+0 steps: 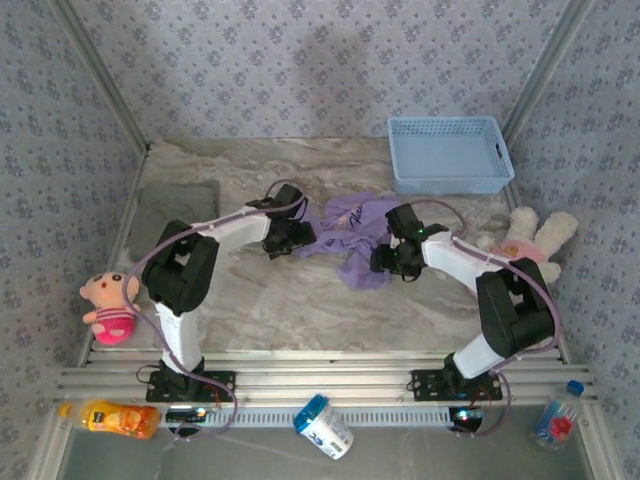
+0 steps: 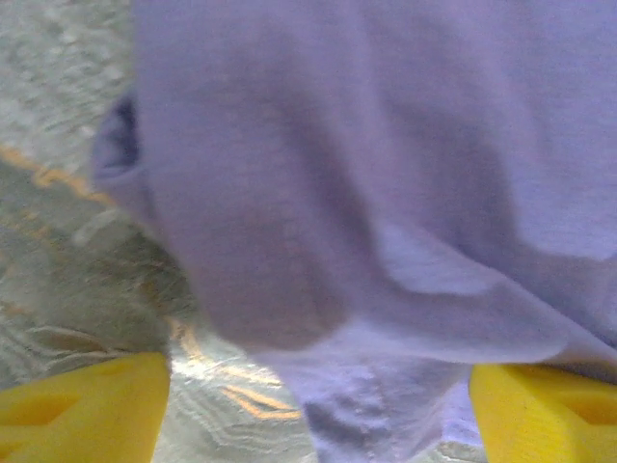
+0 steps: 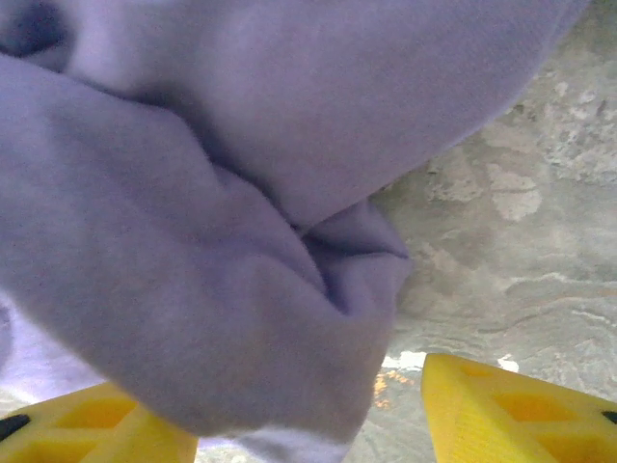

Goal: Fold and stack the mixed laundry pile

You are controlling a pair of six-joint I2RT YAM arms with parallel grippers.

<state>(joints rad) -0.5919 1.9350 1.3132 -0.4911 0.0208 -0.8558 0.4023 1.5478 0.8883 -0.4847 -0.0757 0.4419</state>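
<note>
No text can be read. The lavender T-shirt (image 1: pixel 352 235) has dark script lettering between the left jaws and the right jaws, too small to make out. Well in front of the jaws, the labels on the orange bottle (image 1: pixel 118 418), blue-white can (image 1: pixel 323 427) and blue-capped bottle (image 1: pixel 556 420) are illegible.

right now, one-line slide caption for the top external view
Left end effector and right end effector flank a crumpled lavender T-shirt mid-table; gray garment flat at far left, blue basket behind

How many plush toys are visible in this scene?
2. A pink doll lies at the left edge of the table; a white-and-pink bunny lies at the right edge, near the blue basket. The arms might hide others.
</note>
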